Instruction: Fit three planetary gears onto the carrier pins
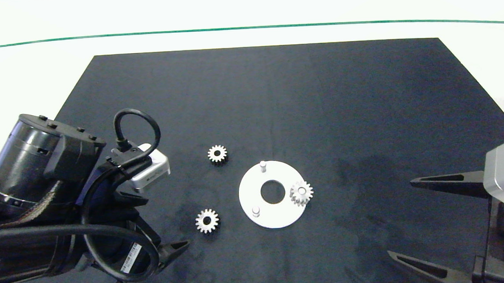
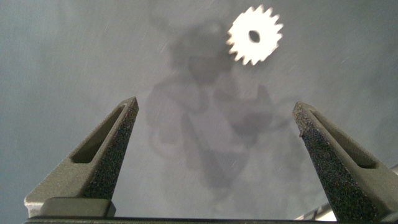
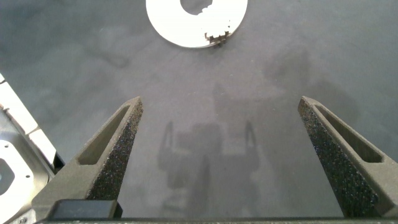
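One gear [image 1: 301, 193] seated on peg at disc's [image 1: 281, 217] right rim; two pegs [image 1: 262, 165] [image 1: 256, 210] bare. Disc sits mid-mat [image 1: 361, 111], slightly toward near edge.

Two gears loose on mat left of disc: one [image 1: 207, 221] nearer near edge, other [image 1: 217, 153] farther back.

Left gripper [image 2: 214, 149] empty, fingers spread wide, hovering toward mat's near-left corner; nearer loose gear [image 2: 255, 35] lies just ahead of fingertips, flat, bore up.

Right gripper [image 3: 224, 155] spread, empty, at mat's right edge, well apart from loose gears.

Judgement: left arm better placed for next pick.
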